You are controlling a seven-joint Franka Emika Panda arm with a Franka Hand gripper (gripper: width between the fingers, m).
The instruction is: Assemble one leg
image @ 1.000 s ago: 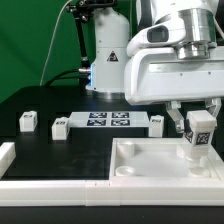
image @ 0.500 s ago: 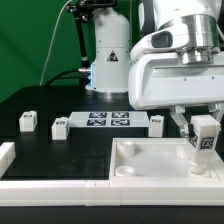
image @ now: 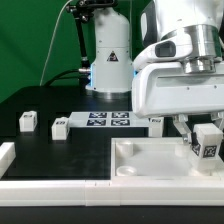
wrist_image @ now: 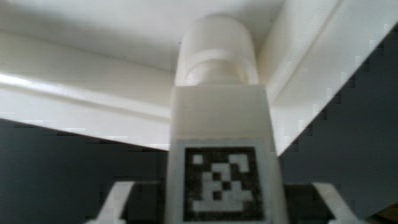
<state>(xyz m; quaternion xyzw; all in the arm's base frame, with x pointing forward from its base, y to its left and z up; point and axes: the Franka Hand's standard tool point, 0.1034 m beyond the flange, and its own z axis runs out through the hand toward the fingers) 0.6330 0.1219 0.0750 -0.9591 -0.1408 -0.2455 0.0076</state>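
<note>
The gripper [image: 207,136] hangs low at the exterior view's right, clenched on a leg [image: 207,143]. The leg is pinched between the two fingers, with its tagged face turned toward the exterior camera. It stands nearly upright with a slight tilt, and its lower end points down at the panel [image: 138,146] directly beneath the gripper. I cannot tell whether the leg's tip touches the panel or stops just above it.

In the wrist view the same leg [wrist_image: 222,150] fills the middle. Its black-and-white tag is close to the camera, and a rounded white end reaches out toward the pale panel [wrist_image: 71,90] beyond. The fingers [wrist_image: 128,200] show as pale edges on either side of the leg, tight against it.

The panel is a wide white piece with a raised rim, lying flat on the black table [image: 60,155].

Behind the gripper, farther back on the table, lies the marker board [image: 108,121]. A second leg [image: 157,123] lies at the end of the board nearest the gripper, and a third leg [image: 60,127] at the far end. A fourth leg [image: 29,121] sits well off from the gripper, beyond the third, alone on the table.

The arm's white base [image: 108,55] stands behind the marker board
</note>
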